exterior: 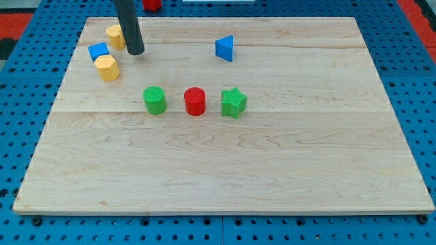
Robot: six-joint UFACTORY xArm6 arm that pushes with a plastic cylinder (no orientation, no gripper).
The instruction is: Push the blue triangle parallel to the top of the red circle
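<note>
Bare board separates blue triangle (225, 48) from red circle (195, 101); green blocks flank the circle.

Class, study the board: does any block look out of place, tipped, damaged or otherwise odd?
One oddity: a red block sits off the wooden board, beyond its top edge, cut off by the frame. The blocks on the board stand upright and undamaged. My tip rests beside the upper yellow block.

Surface: pale wooden board (225, 170), made of planks joined lengthwise, the seams running across it from the view's left to the view's right; grain visible, finish matt. Beneath and around the board on all sides: blue perforated panel (409, 75) with a regular grid of round holes. Beyond the board's top corners: red areas (13, 17), detail unclear. Lighting: even and diffuse, with soft shadows on the board.
</note>
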